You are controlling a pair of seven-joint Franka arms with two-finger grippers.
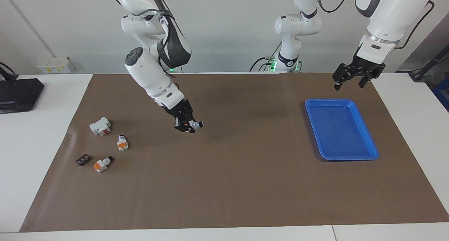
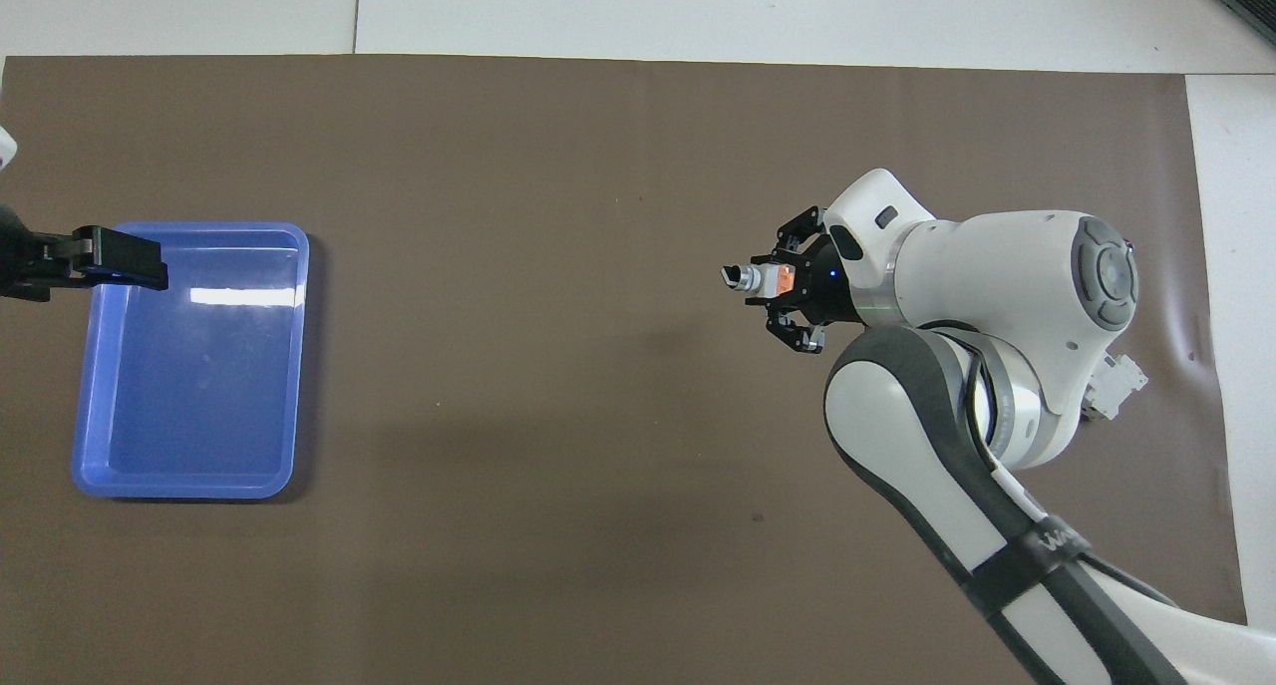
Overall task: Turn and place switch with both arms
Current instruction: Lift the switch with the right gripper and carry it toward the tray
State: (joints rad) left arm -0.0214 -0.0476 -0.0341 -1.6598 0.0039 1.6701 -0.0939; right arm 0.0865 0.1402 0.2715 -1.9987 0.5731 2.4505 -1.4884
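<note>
The right gripper (image 1: pixel 185 123) is raised above the brown mat (image 1: pixel 224 185), fingers clamped on the switch (image 1: pixel 194 125), whose black-and-silver knob sticks out sideways toward the blue tray (image 1: pixel 364 135). Below and to that gripper's outer side, toward the right arm's end of the table, lie two more orange-faced switches (image 1: pixel 122 143), a larger white block (image 1: pixel 100 126) and a small dark piece (image 1: pixel 82 159). The left gripper (image 1: pixel 350 80) waits in the air above the tray's edge, fingers spread apart and holding nothing
</note>
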